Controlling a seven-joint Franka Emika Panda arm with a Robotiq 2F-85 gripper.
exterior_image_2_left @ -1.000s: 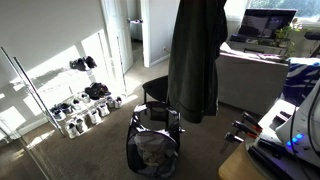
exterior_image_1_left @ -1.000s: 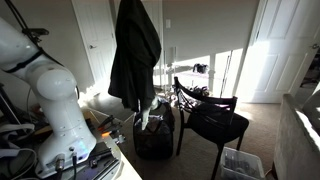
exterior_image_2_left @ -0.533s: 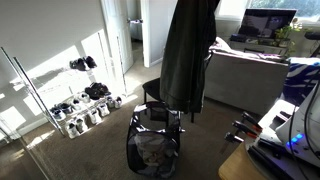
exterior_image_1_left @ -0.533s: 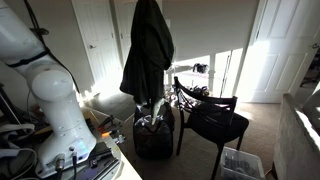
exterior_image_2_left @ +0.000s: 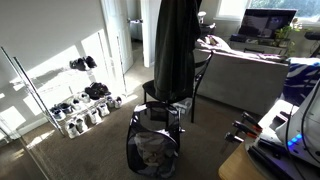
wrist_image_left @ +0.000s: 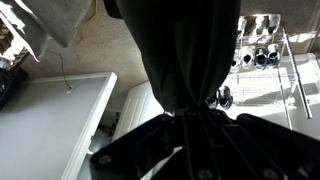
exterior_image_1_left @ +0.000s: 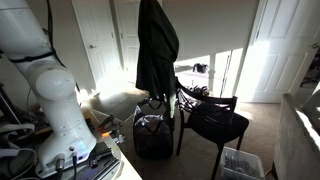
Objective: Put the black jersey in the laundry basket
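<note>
A black wooden chair [exterior_image_1_left: 212, 120] was seen just beside the laundry basket [exterior_image_1_left: 150, 140]. A small clear plastic bin [exterior_image_1_left: 240, 162] lay on the carpet near the chair, and a shoe rack [exterior_image_2_left: 82, 100] was set along the sunlit wall. The black jersey [exterior_image_1_left: 157, 50] was held high in the air. It hung limp with its long axis vertical and its hem pointed down, near the basket's rim and in front of the chair. Whether it hung squarely over the opening could not be told. In the wrist view, its gathered top was clamped in the closed gripper [wrist_image_left: 190, 118].
</note>
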